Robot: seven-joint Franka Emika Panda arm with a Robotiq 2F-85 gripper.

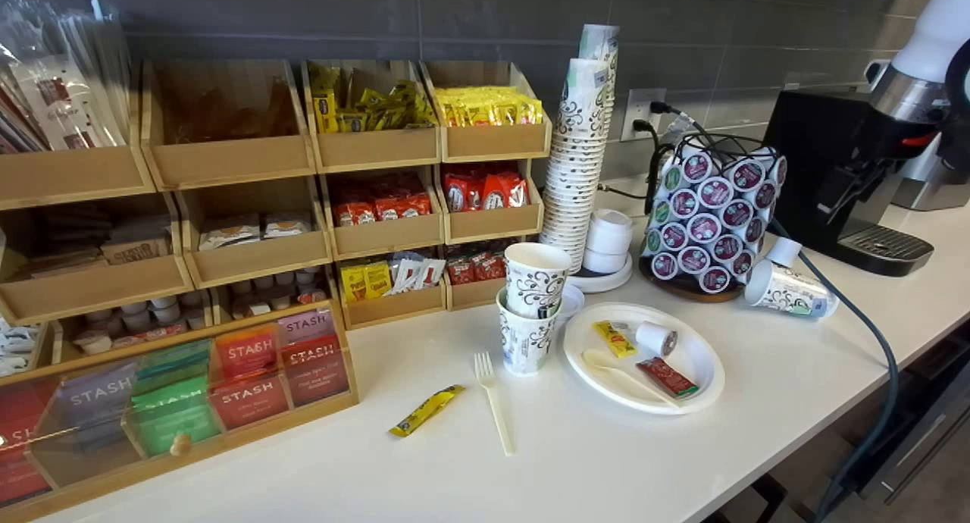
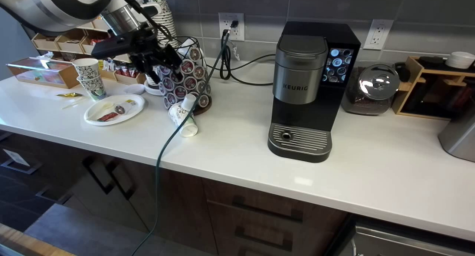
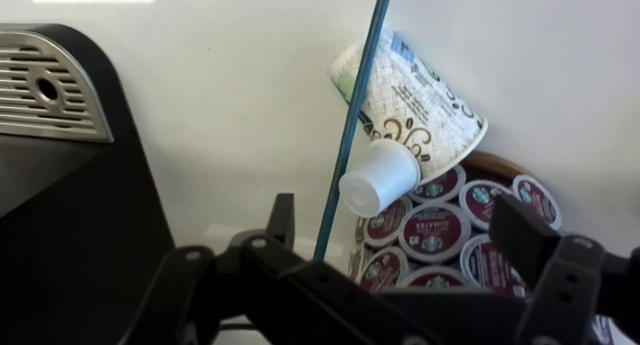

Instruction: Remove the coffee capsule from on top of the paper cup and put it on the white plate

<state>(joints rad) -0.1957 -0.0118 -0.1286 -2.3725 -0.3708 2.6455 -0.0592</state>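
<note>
The paper cup (image 1: 796, 292) lies on its side on the counter in both exterior views (image 2: 177, 114), beside a capsule rack. A white coffee capsule (image 1: 785, 251) rests on its upper side; it also shows in an exterior view (image 2: 188, 102). In the wrist view the capsule (image 3: 387, 175) lies over the cup's (image 3: 425, 110) rim end. The white plate (image 1: 705, 352) holds a yellow packet, a red packet, a spoon and another capsule (image 1: 656, 338). My gripper (image 2: 167, 76) is open and empty, beside the rack. In the wrist view its fingers (image 3: 392, 217) are wide apart, with the capsule ahead between them.
The capsule rack (image 1: 705, 227) stands against the cup. A teal cable (image 3: 350, 125) crosses in front of the cup and hangs over the counter edge. A coffee machine (image 2: 304, 85) stands beside. Stacked cups (image 1: 530, 311) and a tall cup stack (image 1: 580, 167) are near the plate.
</note>
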